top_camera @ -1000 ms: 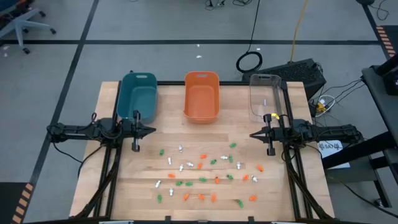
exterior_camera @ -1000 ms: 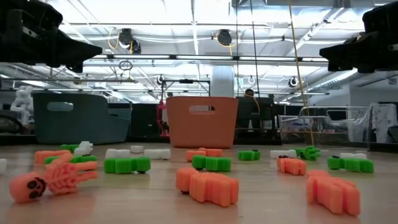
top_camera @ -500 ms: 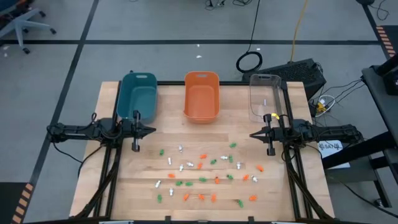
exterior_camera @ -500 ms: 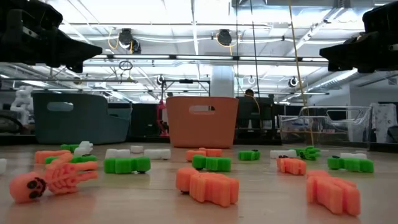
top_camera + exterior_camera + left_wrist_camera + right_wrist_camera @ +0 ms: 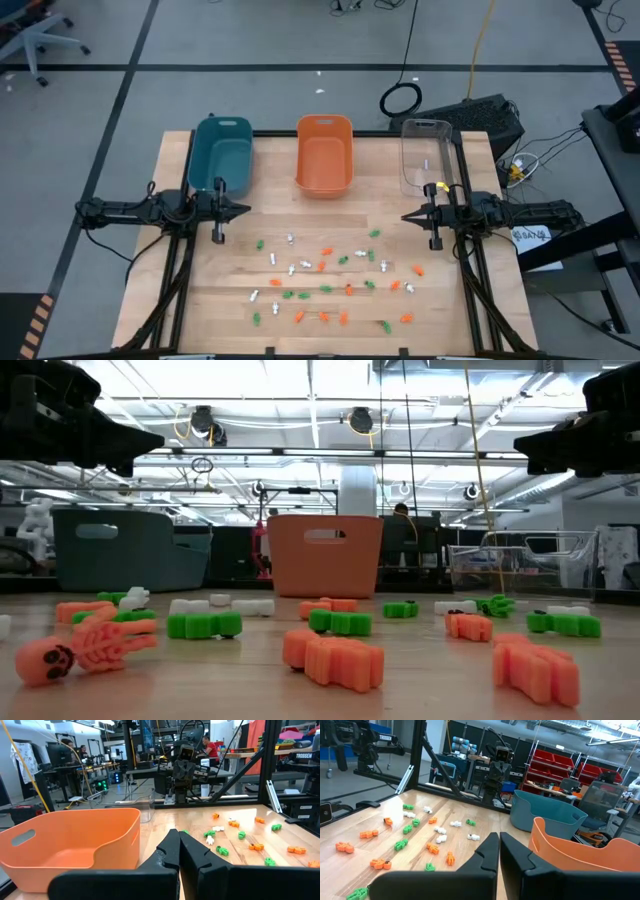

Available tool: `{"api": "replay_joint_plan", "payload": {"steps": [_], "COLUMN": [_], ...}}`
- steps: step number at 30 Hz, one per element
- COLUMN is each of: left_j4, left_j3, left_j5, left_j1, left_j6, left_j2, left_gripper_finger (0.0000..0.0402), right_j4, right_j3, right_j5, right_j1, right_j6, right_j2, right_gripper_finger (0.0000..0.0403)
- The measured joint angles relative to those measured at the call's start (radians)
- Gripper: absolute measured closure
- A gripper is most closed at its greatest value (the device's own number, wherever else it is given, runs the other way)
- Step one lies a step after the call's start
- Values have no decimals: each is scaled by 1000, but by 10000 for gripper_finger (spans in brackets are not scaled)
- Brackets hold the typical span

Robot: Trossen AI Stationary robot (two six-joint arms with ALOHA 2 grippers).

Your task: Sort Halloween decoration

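Several tiny orange, white and green Halloween decorations [image 5: 330,275] lie scattered on the near middle of the wooden table; up close they are small skeleton shapes [image 5: 90,645]. My left gripper [image 5: 245,210] hangs shut above the table's left side, level and pointing toward the right. My right gripper [image 5: 405,217] hangs shut above the right side, pointing toward the left. Both are clear of every decoration, and their shut fingertips show in the left wrist view [image 5: 178,837] and the right wrist view [image 5: 498,840].
Three bins stand in a row at the table's far edge: a teal bin [image 5: 221,155] on the left, an orange bin [image 5: 324,153] in the middle, a clear bin [image 5: 428,155] on the right. People work at benches in the room beyond.
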Motion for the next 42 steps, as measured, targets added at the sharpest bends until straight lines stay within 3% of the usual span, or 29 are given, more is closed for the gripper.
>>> {"api": "replay_joint_plan", "payload": {"steps": [32, 42], "left_j4": [0, 0], "left_j3": [0, 0], "left_j5": [0, 0], "left_j1": [0, 0], "left_j6": [0, 0], "left_j2": [0, 0], "left_gripper_finger": [402, 402], "right_j4": [0, 0], "right_j3": [0, 0], "right_j5": [2, 4], "right_j1": [0, 0], "right_j6": [77, -32], "right_j2": [0, 0], "right_gripper_finger": [403, 403]}}
